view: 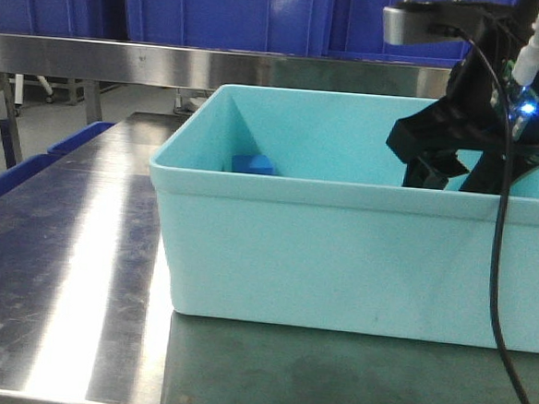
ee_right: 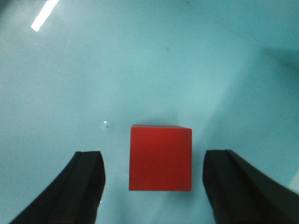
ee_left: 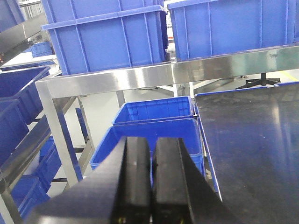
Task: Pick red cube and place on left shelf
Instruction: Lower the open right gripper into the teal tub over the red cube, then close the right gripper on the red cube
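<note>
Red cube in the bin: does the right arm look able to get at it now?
Probably yes. The right tool is open, the red cube lies between its fingers on the bin floor, and nothing blocks the way.

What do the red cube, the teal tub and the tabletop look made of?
Small red cube: matte, even colour, crisp edges; painted wood or plastic, can't tell which. Light teal rectangular tub: moulded plastic, judging by its rolled rim and soft sheen. Grey metal tabletop: likely brushed stainless steel, with streaky reflections.
</note>
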Robot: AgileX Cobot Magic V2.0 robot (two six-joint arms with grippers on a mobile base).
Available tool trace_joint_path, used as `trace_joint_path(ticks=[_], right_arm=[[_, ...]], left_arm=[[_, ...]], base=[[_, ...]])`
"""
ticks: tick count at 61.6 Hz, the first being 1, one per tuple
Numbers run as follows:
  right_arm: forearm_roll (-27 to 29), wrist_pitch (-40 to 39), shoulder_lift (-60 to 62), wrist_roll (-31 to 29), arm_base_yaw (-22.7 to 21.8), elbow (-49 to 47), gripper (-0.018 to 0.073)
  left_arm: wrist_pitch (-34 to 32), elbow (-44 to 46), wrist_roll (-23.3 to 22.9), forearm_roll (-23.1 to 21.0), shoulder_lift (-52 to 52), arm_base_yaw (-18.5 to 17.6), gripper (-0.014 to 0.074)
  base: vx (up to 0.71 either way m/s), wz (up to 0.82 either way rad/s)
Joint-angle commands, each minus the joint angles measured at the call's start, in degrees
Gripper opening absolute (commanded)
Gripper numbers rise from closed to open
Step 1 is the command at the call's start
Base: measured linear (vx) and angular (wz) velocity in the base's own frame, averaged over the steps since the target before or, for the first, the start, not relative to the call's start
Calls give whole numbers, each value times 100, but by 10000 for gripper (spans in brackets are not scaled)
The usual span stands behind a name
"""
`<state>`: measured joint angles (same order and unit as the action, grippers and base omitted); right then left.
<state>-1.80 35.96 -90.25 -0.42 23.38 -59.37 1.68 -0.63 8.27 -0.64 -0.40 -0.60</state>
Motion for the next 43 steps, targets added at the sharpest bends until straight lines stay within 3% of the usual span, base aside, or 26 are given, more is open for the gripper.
trace_joint_path(ticks=[1, 43], right_arm=[[-60, -206, 110, -61, -3, -201, 557], [-66, -421, -21, -61, -3, -201, 556]], left_arm=[[-516, -126, 3, -27, -15, -7, 106], [-516, -126, 3, -27, -15, -7, 106]], base=[[0, 0], [0, 0]])
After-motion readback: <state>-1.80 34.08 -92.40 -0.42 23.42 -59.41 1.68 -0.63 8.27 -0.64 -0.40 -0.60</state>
